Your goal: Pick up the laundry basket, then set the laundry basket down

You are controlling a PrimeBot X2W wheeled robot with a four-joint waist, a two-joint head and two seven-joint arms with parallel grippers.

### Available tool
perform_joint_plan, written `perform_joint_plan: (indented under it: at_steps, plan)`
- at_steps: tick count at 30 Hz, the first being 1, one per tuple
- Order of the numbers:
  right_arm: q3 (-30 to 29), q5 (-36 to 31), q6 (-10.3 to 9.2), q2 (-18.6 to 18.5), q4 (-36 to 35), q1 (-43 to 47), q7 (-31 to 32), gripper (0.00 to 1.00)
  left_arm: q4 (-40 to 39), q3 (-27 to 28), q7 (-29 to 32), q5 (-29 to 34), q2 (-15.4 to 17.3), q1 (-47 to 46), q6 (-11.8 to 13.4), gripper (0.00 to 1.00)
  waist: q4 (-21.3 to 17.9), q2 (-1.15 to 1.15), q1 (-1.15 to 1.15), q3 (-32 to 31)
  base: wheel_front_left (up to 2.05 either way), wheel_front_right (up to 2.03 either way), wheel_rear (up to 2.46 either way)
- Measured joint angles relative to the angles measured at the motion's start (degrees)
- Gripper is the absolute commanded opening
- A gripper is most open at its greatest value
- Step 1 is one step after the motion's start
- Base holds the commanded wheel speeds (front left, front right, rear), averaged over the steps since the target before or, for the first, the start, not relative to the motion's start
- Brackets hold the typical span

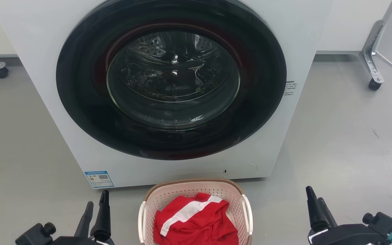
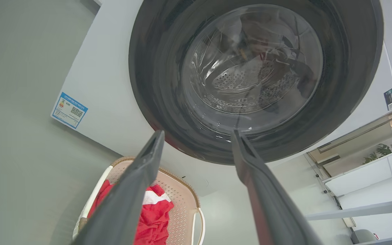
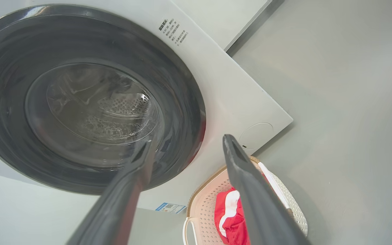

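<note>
The laundry basket (image 1: 182, 194) is pale pink with a brown rim and white side handles. It stands on the floor just in front of the washer, at the bottom centre of the head view. A red garment with a white stripe (image 1: 196, 221) lies in it. My left gripper (image 1: 97, 202) hovers left of the basket, open and holding nothing. My right gripper (image 1: 315, 199) hovers to the basket's right, farther from it, also open. In the left wrist view, the left gripper (image 2: 197, 136) points at the washer door, with the basket (image 2: 182, 200) below. In the right wrist view, the right gripper (image 3: 186, 141) does the same above the basket (image 3: 204, 207).
A white front-loading washer (image 1: 301, 34) with a shut dark round door (image 1: 172, 78) rises right behind the basket. A metal leg on a caster (image 1: 373, 81) stands at the back right, another caster (image 1: 0, 71) at the back left. Grey floor lies on both sides.
</note>
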Motion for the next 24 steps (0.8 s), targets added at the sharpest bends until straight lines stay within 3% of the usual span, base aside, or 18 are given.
perform_joint_plan:
  at_steps: [24]
  plan:
    - [6.5, -22.6, -3.25, -0.3, -4.0, 0.0, -5.1, 1.0, -5.5, -5.1, -5.3, 23.8, 0.5, 1.2, 3.5, 1.0, 0.2, 0.0, 0.0, 0.2, 0.0, 0.0, 0.0]
